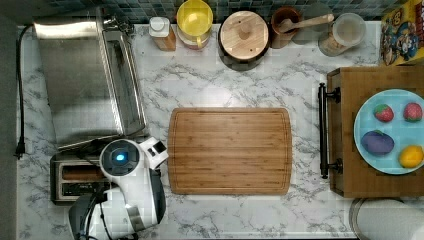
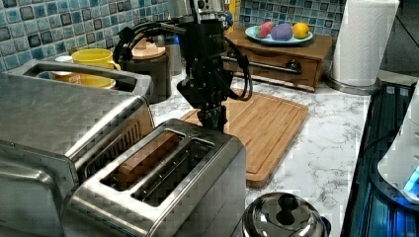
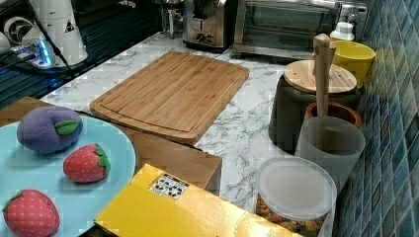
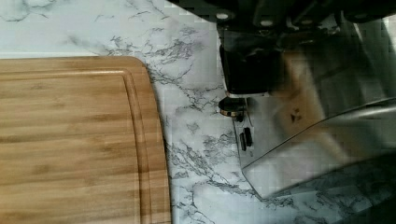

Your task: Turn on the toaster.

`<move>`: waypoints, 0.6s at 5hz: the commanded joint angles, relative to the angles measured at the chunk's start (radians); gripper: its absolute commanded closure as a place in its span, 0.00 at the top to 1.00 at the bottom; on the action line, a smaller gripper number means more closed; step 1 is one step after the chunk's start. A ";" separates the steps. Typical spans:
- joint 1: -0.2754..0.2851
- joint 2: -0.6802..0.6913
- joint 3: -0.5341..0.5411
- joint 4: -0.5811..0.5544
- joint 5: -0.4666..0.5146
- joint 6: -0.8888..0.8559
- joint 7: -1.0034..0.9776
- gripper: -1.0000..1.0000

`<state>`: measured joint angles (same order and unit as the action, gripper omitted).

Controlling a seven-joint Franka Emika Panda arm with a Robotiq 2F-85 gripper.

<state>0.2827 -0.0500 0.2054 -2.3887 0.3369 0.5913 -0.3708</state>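
Note:
The brushed-steel toaster stands at the top view's lower left, its right end under my white arm. In the left view the toaster fills the foreground, with a brown slice in one slot. My gripper points down at a slant toward the toaster's far end, its dark fingers close together with nothing held. In the wrist view a black block sits over the toaster's end face, just above a small round knob. In the right view the toaster stands at the far end of the counter.
A large steel oven stands right beside the toaster. The wooden cutting board lies in the counter's middle. A shiny pot lid sits beside the toaster's near end. Jars and a yellow cup line the wall; a fruit plate sits on a wooden box.

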 commanded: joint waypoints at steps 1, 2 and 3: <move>0.026 0.199 0.020 -0.285 0.144 0.247 -0.200 0.00; 0.033 0.233 0.026 -0.284 0.126 0.288 -0.166 0.00; 0.021 0.286 0.010 -0.280 0.107 0.290 -0.158 0.00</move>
<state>0.2761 -0.0338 0.1870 -2.4609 0.4470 0.7314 -0.5034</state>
